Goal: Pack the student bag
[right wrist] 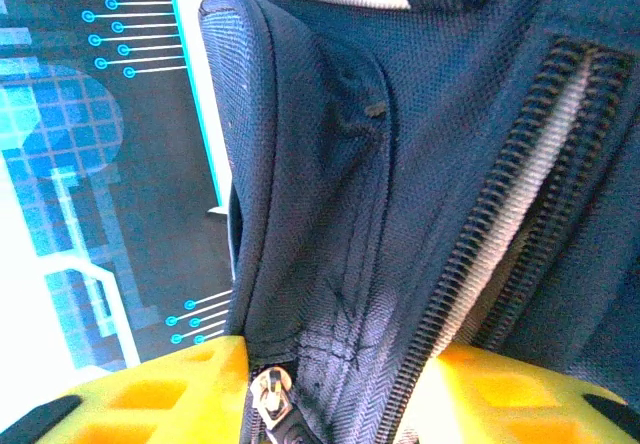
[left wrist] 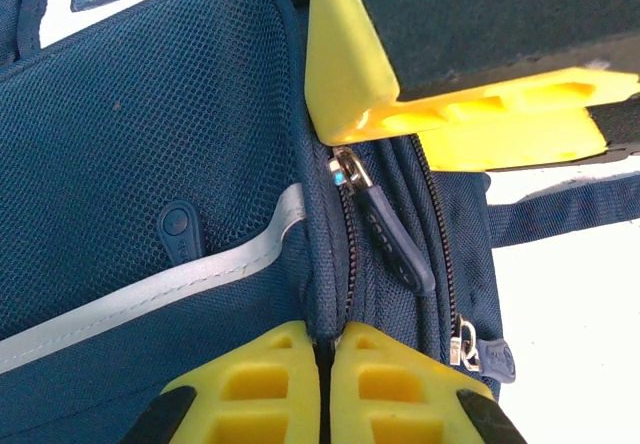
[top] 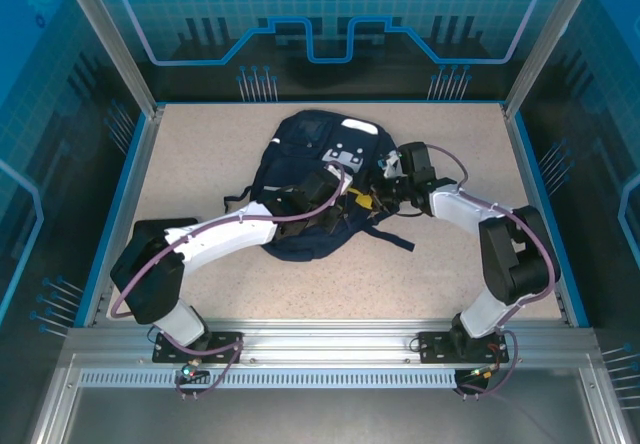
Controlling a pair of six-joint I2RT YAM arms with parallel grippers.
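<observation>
Navy fabric of the student bag (top: 300, 199) is pinched by the left gripper (left wrist: 327, 342); the right gripper (right wrist: 335, 369) straddles the zip slider (right wrist: 270, 396), grip unclear, and should pull straight along the teeth.

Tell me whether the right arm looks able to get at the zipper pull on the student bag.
Probably yes: the right tool stands astride the zipper pull with nothing between them, while the left tool pinches the student bag seam close by.
</observation>
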